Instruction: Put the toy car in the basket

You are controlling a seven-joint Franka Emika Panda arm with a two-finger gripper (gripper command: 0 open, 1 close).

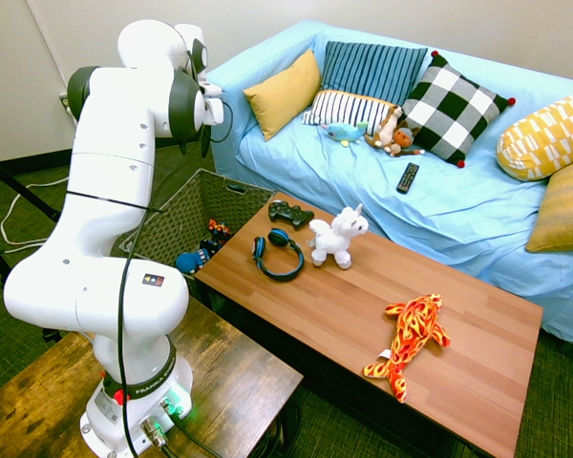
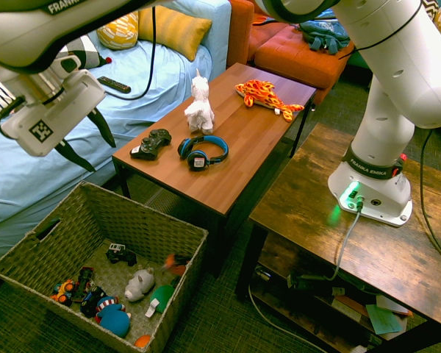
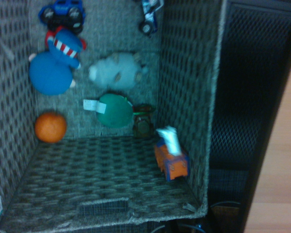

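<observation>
white gripper (image 2: 106,158) nearest, hanging over the basket (image 2: 48,298), its two dark fingers spread apart with nothing between them. below, inside the basket, the orange toy car (image 3: 172,162) is near the wall on the coffee table's side; it shows blurred, and i can't tell whether it touches the bottom. also in the basket are an orange ball (image 3: 50,127), a round blue plush (image 3: 51,74), a green toy (image 3: 115,110), a pale grey plush (image 3: 117,71) and some small dark toy vehicles (image 3: 63,15).

just beside the basket stands the wooden coffee table (image 2: 228,173). on its end closer to the basket lie a black game controller (image 2: 151,144) and blue-and-black headphones (image 2: 203,153), with the white unicorn plush (image 2: 200,110) a bit further from it. the flame-patterned plush (image 2: 268,99) lies well apart from the basket, toward the table's other end.

past the basket, the light blue sofa (image 1: 363,191) holds a remote (image 1: 408,177), patterned pillows (image 1: 454,110) and small plush toys (image 1: 387,132).
</observation>
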